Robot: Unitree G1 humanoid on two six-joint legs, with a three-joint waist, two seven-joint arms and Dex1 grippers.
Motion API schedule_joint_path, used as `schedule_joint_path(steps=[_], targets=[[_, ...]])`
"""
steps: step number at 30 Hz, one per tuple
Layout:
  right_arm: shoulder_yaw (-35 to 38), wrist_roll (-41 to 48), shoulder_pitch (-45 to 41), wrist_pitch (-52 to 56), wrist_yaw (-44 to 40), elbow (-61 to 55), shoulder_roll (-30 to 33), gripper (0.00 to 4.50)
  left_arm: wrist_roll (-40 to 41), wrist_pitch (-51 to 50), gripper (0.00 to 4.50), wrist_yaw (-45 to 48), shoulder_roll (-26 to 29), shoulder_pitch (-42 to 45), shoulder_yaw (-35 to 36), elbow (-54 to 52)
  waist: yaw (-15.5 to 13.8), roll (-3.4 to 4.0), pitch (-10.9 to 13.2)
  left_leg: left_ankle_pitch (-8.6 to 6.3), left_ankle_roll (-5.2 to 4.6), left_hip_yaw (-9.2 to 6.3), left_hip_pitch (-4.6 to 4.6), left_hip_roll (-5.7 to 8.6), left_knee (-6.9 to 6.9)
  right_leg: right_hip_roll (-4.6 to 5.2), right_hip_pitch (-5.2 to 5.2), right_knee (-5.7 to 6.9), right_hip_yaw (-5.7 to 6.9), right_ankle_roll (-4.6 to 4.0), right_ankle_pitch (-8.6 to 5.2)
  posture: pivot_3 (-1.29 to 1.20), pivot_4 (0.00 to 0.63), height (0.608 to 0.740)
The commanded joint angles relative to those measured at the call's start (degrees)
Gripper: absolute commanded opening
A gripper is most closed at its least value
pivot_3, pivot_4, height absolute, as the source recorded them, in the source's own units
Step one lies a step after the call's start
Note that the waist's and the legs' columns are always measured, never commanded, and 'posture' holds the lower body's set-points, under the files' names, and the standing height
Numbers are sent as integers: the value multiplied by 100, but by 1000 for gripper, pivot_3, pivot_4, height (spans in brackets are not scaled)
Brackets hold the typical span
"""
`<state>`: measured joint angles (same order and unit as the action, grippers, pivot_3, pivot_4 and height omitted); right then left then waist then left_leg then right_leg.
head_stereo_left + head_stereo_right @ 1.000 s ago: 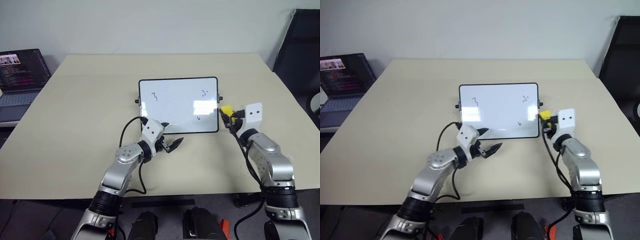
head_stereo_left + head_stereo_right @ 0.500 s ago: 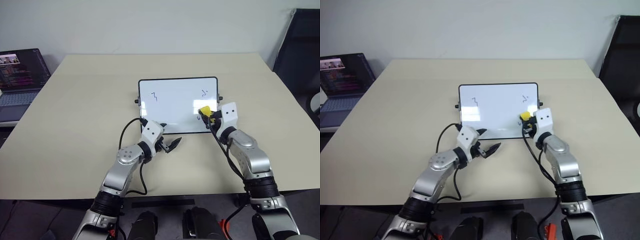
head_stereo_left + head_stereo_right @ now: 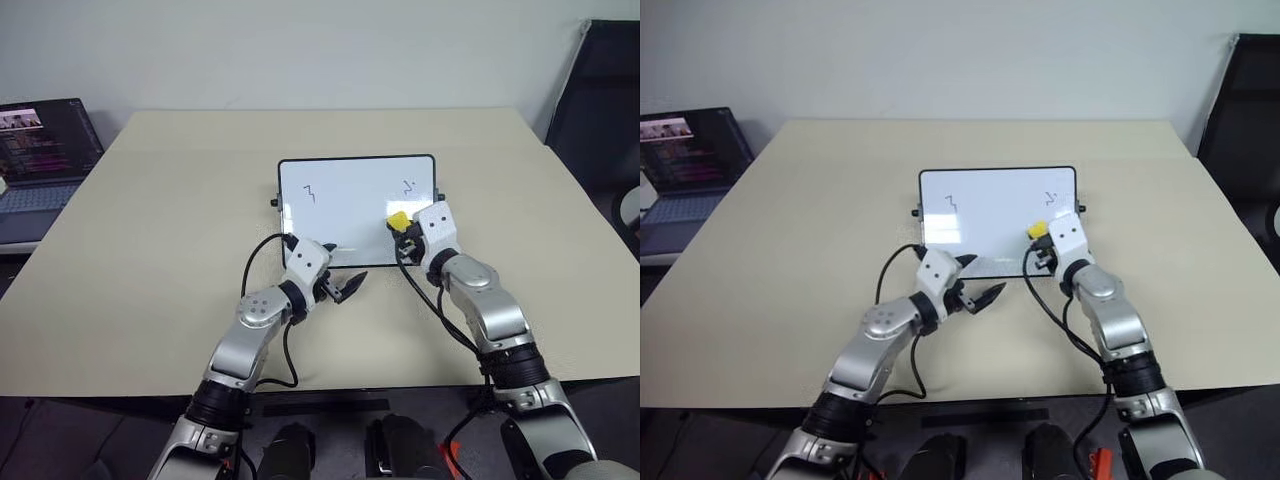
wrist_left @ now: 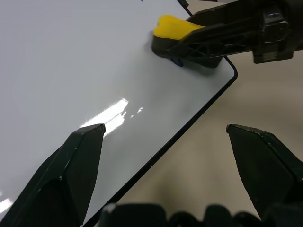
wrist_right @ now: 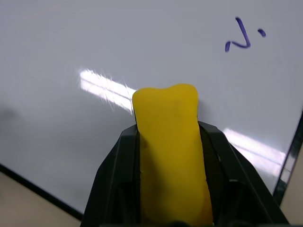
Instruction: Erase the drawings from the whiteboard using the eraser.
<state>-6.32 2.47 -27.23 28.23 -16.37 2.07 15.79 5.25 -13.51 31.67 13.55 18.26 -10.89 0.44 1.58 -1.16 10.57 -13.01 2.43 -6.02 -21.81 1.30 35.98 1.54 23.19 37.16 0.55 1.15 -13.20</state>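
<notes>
The whiteboard lies flat in the middle of the table. On it are a zigzag drawing at the left and a squiggle with a dot at the upper right, also seen as the blue squiggle. My right gripper is shut on the yellow eraser, whose dark underside rests on the board's lower right part. My left gripper stands open and empty at the board's near edge, with its fingertips over that edge.
The beige table has wide bare room around the board. An open laptop sits off the table's left side. A black chair stands at the far right.
My right gripper carried the eraser leftward from the board's right edge onto its lower right part. The small mark there no longer shows. The left arm kept still.
</notes>
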Motion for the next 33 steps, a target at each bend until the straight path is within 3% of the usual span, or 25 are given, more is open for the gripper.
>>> schedule_joint_path(steps=[1,8,19,33], targets=[[55,-91,441,576,-59,-345,246,1291,-7,105,4500,-16,20,10,36,-189,-8,0,0,0,0,-1,-1,1,0,0,0,-1,0,0,0,0,150,740],[71,-96,581,684,-67,-486,353,1291,19,136,4500,-6,66,116,118,-55,6,0,0,4,-4,5,-1,0,8,0,-1,-5,-2,1,0,0,150,740],[-139,-283,-547,7,81,484,-343,1291,17,201,4500,27,-16,255,68,74,23,0,0,16,-22,19,10,-11,6,-34,3,-3,1,-20,2,0,150,740],[-572,-764,241,619,-265,-167,290,1291,73,94,4500,-82,6,136,198,-136,8,0,0,14,-19,3,-2,-5,3,-19,3,-11,-2,-9,17,0,150,740]])
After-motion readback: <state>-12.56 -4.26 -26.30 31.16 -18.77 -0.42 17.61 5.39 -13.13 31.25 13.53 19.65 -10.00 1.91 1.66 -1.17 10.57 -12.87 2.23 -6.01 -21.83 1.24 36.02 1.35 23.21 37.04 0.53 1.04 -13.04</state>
